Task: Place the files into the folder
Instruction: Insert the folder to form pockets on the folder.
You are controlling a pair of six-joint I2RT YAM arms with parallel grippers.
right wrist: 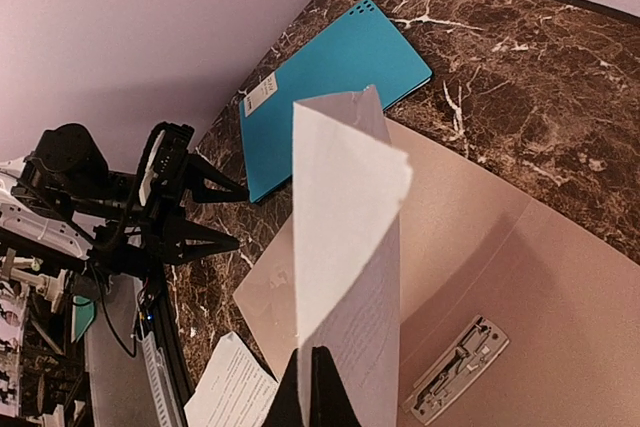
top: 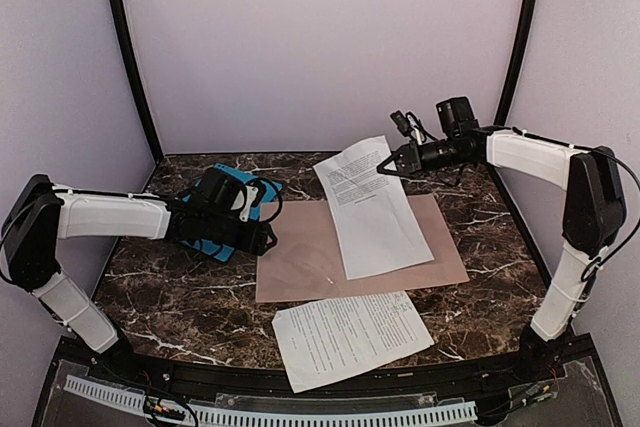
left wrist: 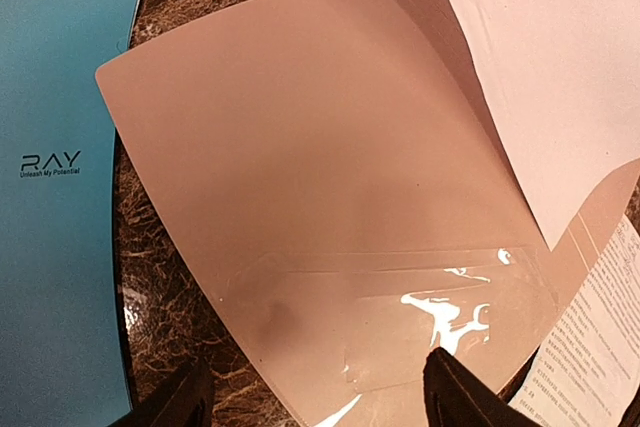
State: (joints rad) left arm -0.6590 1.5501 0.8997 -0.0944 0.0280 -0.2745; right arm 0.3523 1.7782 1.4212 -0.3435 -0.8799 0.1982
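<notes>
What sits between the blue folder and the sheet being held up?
A thin strip of marble table, then the bare tan folder; the left wrist view shows it.

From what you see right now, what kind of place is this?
Likely a robot lab enclosure: plain pale walls close around a marble-patterned table, and the left arm and right arm are bolted at its near edge.
</notes>
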